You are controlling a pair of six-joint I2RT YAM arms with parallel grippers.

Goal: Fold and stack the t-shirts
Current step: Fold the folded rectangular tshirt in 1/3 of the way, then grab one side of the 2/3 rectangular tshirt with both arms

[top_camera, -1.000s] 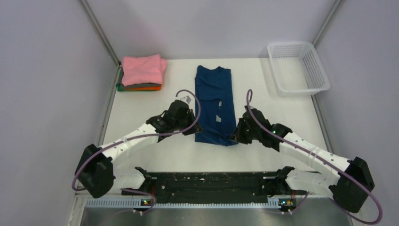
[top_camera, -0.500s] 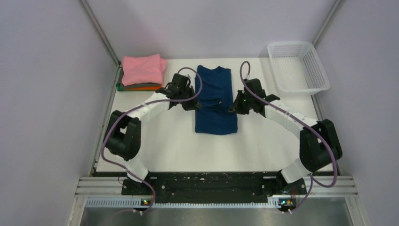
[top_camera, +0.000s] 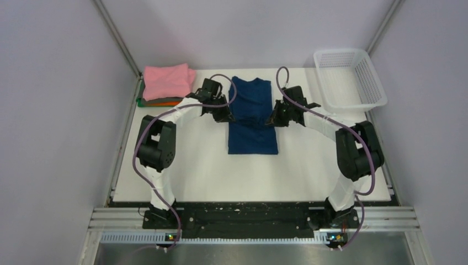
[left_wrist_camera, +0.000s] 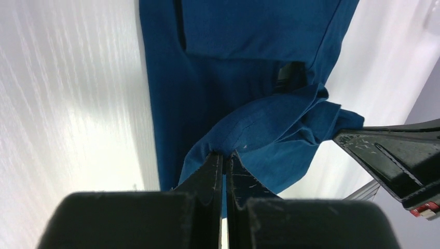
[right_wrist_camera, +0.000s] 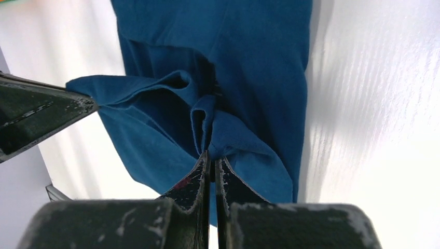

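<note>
Already narrowed to a long strip, the navy t-shirt lies mid-table with its collar toward the far edge. Its near hem is raised in a loose bunch partway up its length. The left gripper is pinched tight on one corner of that hem. The right gripper is clamped on the other corner, with only cloth between its closed fingers.

At the far left corner of the table sits a stack, the pink t-shirt on top and the grey, orange and green edges showing beneath. A white mesh basket stands at the far right.

Four shirts look finished and the fifth seems to be mid-fold. What probably remains is laying the hem down around the middle of the shirt, letting go, perhaps one more fold, then carrying it onto the pink one.
</note>
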